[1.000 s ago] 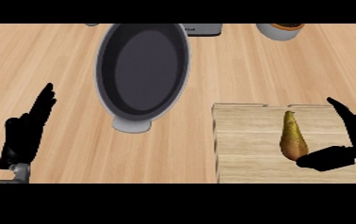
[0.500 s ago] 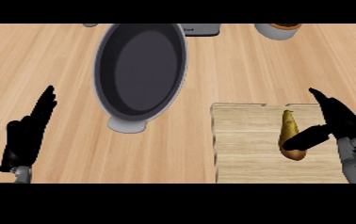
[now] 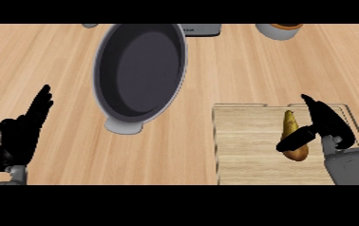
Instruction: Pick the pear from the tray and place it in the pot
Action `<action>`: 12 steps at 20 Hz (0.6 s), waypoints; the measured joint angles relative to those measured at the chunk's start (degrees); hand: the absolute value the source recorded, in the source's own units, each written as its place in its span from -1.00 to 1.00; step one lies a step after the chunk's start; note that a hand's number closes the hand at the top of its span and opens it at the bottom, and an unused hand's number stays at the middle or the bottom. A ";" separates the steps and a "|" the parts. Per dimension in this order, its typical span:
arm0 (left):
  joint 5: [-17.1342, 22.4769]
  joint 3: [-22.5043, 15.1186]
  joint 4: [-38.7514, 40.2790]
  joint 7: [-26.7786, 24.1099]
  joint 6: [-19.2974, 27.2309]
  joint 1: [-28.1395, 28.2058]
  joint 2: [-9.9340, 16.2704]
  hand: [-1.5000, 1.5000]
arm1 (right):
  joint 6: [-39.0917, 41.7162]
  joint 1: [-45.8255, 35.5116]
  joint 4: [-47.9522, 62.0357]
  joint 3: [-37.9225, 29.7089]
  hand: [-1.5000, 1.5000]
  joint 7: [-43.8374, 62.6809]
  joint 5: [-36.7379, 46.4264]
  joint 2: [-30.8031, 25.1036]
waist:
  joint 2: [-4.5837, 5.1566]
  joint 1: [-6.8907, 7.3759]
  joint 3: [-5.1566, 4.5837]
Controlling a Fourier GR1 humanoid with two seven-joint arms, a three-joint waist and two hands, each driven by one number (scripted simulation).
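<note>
A yellow-brown pear (image 3: 290,128) lies on the wooden tray (image 3: 247,144) at the lower right, stem end pointing away. My right hand (image 3: 326,124) is on the pear's right side, fingers straight and pointing up, thumb lying across the pear's lower half. The hand is open and the pear rests on the tray. The grey oval pot (image 3: 140,70) with its dark inside stands at the upper middle, one handle toward me. Resting open at the lower left edge is my left hand (image 3: 25,130), fingers up, far from both pear and pot.
A grey object (image 3: 202,29) sits at the back edge behind the pot. A small bowl with an orange rim (image 3: 279,30) stands at the back right. Bare wooden counter (image 3: 238,73) lies between pot and tray.
My right hand has moved left and in toward the pear, and its thumb now lies across the fruit. The pear, the pot and the left hand have stayed put.
</note>
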 measured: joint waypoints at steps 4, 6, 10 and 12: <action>-1.22 0.91 -0.82 1.37 -0.55 -0.60 -0.87 0.00 | 0.93 0.31 1.98 -1.42 -1.00 -1.03 2.24 1.28 | -0.02 -0.09 0.00; -1.78 1.33 -0.79 0.40 -0.95 0.37 -1.47 0.00 | 1.56 -0.28 3.22 -2.36 -1.00 -1.88 2.97 1.85 | -0.03 -0.05 -0.01; -2.53 2.53 0.42 -0.26 -1.96 -0.20 -2.72 0.00 | 2.36 -0.22 5.37 -3.64 -1.00 -2.74 5.27 4.00 | -0.02 -0.11 0.00; -3.47 2.62 -0.73 -0.14 -2.17 0.57 -3.59 0.00 | 3.16 0.62 4.87 -4.53 -1.00 -3.05 6.07 4.66 | -0.04 -0.13 0.00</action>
